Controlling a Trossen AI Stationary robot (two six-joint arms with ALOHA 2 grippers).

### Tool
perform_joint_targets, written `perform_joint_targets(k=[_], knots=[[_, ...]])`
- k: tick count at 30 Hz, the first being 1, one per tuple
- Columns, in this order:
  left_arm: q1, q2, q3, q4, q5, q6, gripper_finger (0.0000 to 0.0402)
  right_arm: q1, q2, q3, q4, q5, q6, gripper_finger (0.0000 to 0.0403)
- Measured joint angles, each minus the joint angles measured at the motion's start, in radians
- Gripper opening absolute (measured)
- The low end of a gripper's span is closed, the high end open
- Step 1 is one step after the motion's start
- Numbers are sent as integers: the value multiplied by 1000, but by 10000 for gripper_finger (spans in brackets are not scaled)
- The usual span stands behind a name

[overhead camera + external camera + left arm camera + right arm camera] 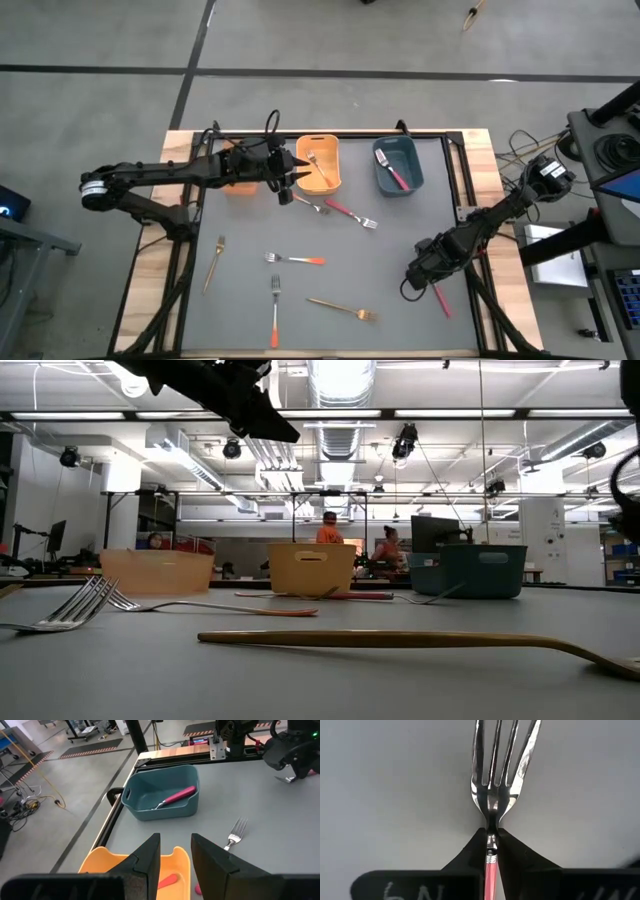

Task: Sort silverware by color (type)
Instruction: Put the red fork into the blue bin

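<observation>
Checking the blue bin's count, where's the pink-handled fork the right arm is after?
In the high view, the pink-handled fork lies at the table's right edge, pinched in the right gripper.

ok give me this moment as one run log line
right gripper: fingers shut on pink-handled fork, near right table edge | left gripper: over orange bin, empty | loose forks on table: six

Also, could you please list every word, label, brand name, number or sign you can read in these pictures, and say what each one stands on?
None can be read.
Faint pale marks on the right gripper's black body, behind the red-pink-handled fork it grips: too blurred to read.
The yellow-orange rectangular bin, teal rectangular bin and pale orange rectangular bin: no lettering visible.
</observation>
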Motion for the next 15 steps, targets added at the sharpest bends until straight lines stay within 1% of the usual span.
perform_joint_targets(k=[5, 8, 11, 15], knots=[[1, 0, 0, 0, 0, 44, 91, -4, -1, 63, 8, -1, -68, 15], [2, 0, 0, 16, 0, 81, 91, -26, -2, 107, 8, 24, -112, 14], [3, 0, 0, 55, -9, 103, 91, -71, -2, 158, 13, 45, -162, 14], [4, 0, 0, 58, -13, 124, 91, -152, -2, 221, 13, 88, -268, 14]])
